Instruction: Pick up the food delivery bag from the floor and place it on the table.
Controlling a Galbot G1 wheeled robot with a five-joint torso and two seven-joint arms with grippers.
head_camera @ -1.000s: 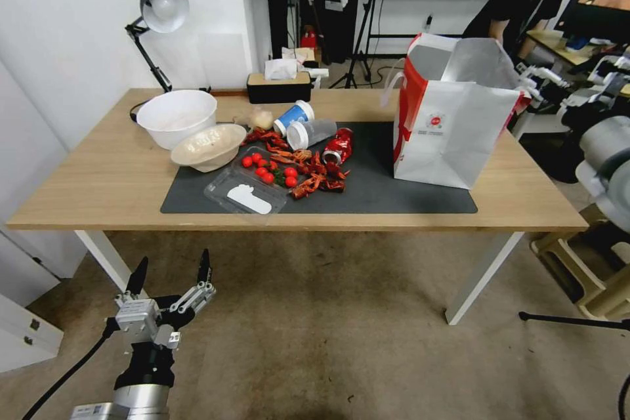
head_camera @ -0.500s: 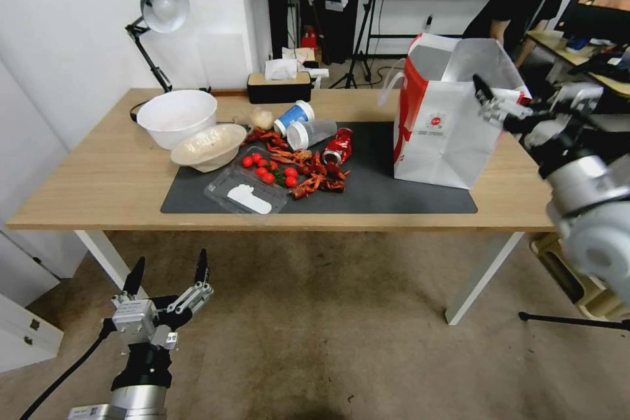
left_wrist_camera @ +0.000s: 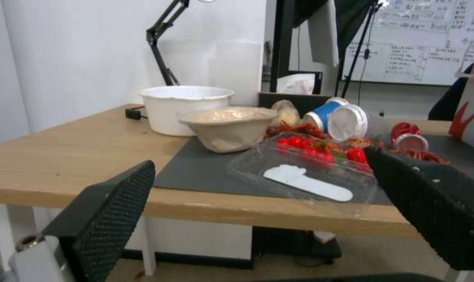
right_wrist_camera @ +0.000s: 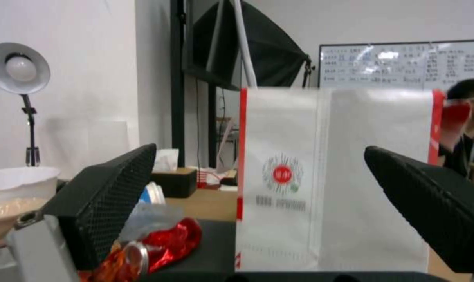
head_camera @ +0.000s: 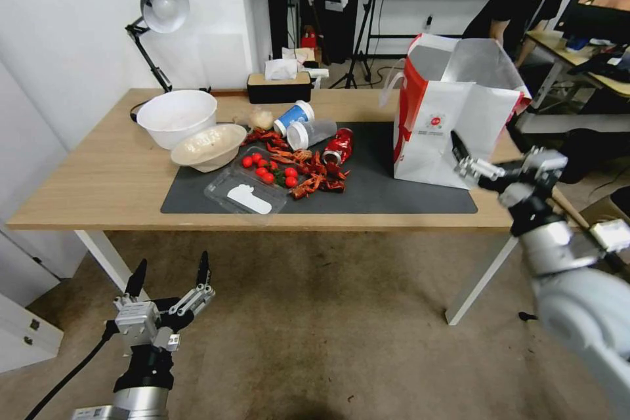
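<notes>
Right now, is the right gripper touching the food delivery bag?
Apart. The right wrist view shows the right gripper open, its fingers nearer the camera than the food delivery bag.

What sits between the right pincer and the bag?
Nothing visible. The open right pincer hangs at the table edge, directly facing the food delivery bag, which stands upright on the dark mat.
</notes>
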